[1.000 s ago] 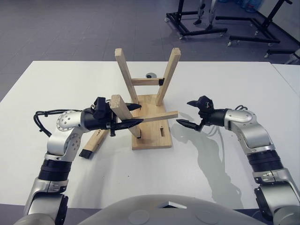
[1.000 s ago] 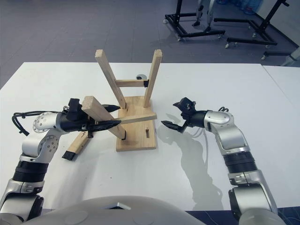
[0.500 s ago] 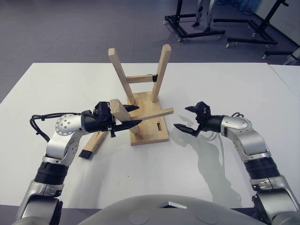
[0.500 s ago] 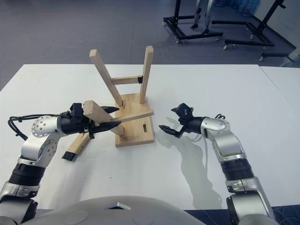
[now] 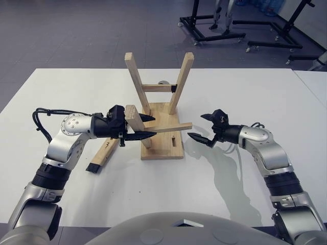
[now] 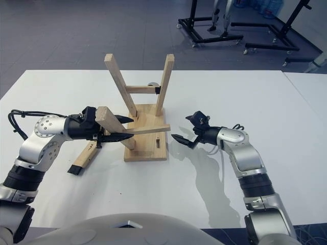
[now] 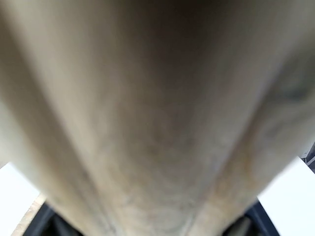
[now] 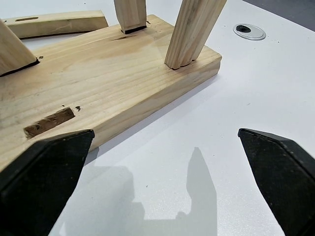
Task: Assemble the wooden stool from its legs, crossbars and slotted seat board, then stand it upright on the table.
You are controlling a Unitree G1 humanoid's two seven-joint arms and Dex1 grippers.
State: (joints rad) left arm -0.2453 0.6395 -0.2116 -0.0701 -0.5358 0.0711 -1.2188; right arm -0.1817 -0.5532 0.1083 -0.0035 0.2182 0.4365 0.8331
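The slotted seat board (image 5: 166, 145) lies flat on the white table. Two legs (image 5: 135, 81) stand in its far end, joined by a crossbar (image 5: 159, 88). My left gripper (image 5: 148, 126) is shut on a third leg (image 5: 134, 118), which leans with its foot on the board's near left part; the left wrist view is close against this leg's wood (image 7: 157, 118). A crossbar (image 5: 173, 127) juts from that leg toward the right. My right gripper (image 5: 198, 126) hangs open just right of the board, nothing between its fingers (image 8: 44, 172). One slot (image 8: 49, 122) in the board stands empty.
A loose leg (image 5: 103, 151) lies on the table left of the board, under my left forearm. A round cable grommet (image 8: 249, 31) sits in the table behind the stool. Black wheeled stands (image 5: 235, 25) are on the floor beyond the table.
The head view shifted and stayed there. My left gripper keeps the leg and has edged a little toward the board. My right gripper stays open beside the board, its arm slightly lower.
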